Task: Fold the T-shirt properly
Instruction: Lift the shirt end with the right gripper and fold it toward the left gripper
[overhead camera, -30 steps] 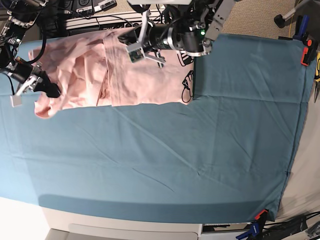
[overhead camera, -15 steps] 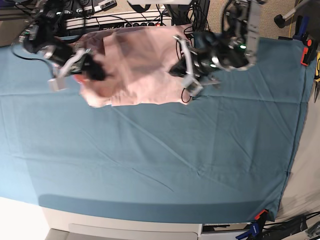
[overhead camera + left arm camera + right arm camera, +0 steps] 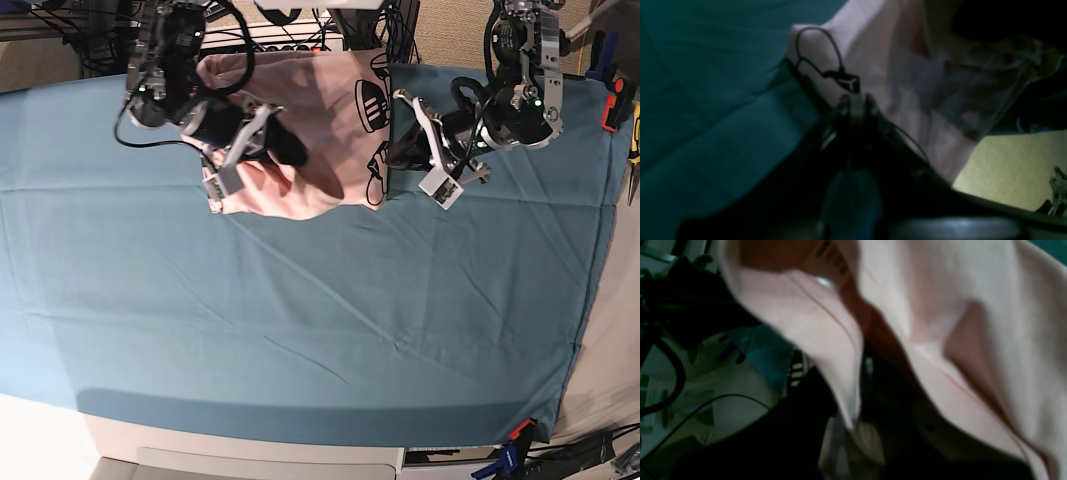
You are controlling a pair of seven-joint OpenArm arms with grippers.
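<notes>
Both pincers closed | right pincer pinches T-shirt | left pincer at hem

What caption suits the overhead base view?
The right gripper lifts a pink T-shirt mid-fold over the teal cloth.

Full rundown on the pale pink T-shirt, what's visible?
The pale pink cotton T-shirt lies bunched at the far edge of the teal table cloth, partly folded over itself, black print showing along one edge. The right gripper pinches a seamed fold; the left gripper is shut at the printed edge, a grip unconfirmed.
</notes>
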